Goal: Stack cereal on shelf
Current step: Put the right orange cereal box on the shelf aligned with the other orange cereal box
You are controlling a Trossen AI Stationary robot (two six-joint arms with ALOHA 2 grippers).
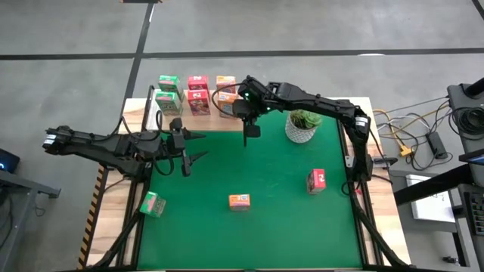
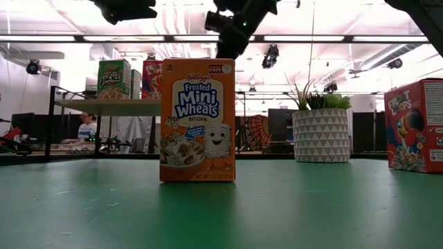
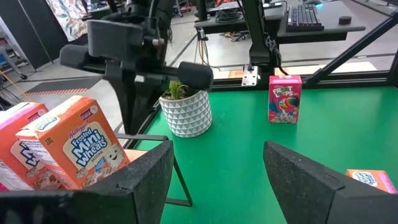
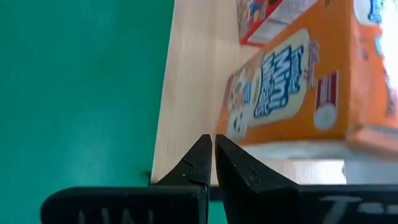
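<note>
Three cereal boxes are out on the green mat: orange box (image 1: 239, 201) near-centre, pink one (image 1: 316, 180) right, green one (image 1: 153, 204) left; the rest are on the far shelf (image 1: 181, 113). Right gripper (image 1: 249, 130) is pinched shut and empty by the shelf, left gripper (image 1: 198, 146) partly open, holding nothing. They're probably light, crushable cardboard, so I'd pinch gently across the narrow sides.

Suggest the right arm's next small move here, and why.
Probably swing toward the pink box on the mat: the right gripper hangs shut and empty beside the shelf, and that box stands nearest its side, still unshelved.
</note>
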